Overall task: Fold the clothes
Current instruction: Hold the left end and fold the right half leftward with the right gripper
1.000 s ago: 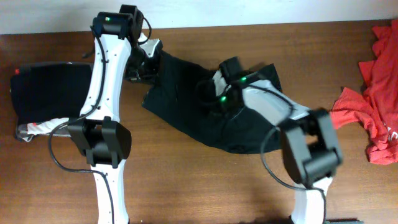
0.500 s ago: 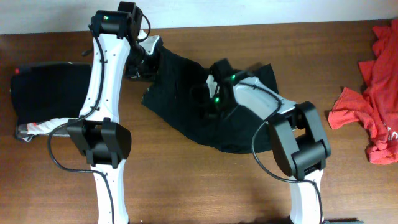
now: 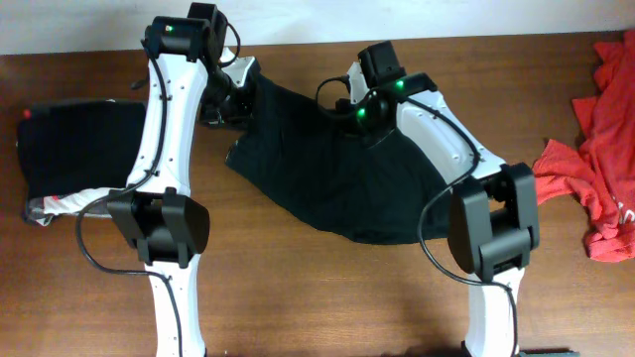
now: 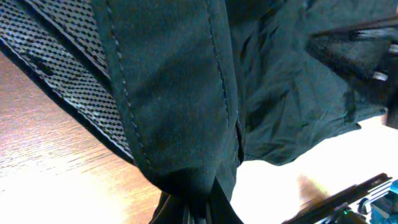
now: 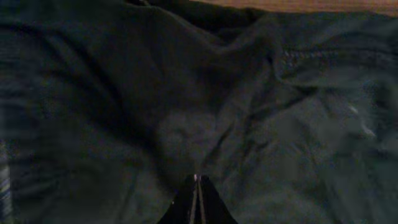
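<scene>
The black shirt [image 3: 327, 183] lay spread on the table [image 3: 298, 297], its long axis slanting from the far left corner down to the near right. The left gripper [image 4: 198, 208] had its jaws clamped on a gathered fold of that far corner, the cloth fanning away ahead of them and a mesh panel [image 4: 56, 56] to their left. The right gripper [image 5: 198, 186] sat at the shirt's far edge, jaws pressed to a thin line with wrinkled cloth ahead of the tips; whether any was nipped between them could not be told. A folded black garment [image 3: 74, 144] lay well left of the left jaws, red clothes [image 3: 600, 149] well right of the right jaws
</scene>
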